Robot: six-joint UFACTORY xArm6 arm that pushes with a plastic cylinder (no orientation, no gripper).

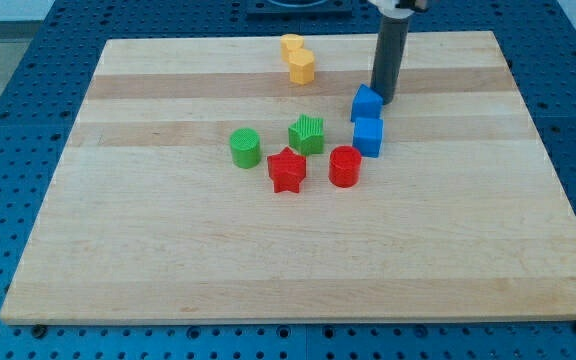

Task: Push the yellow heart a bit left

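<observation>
Wooden board on a blue perforated table, seen from the one camera. I run a bare rod with nothing to open or close; my tip rests just right of, and touching or nearly touching, the upper blue block. Left of my tip, near the view's top, sits the yellow heart, touching a yellow hexagon. Below my tip lie a blue cube, green star, green cylinder, red star and red cylinder.

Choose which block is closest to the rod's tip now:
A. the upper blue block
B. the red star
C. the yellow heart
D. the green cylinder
A: my tip stands right beside the upper blue block, on its right in the view, far from the others.
</observation>
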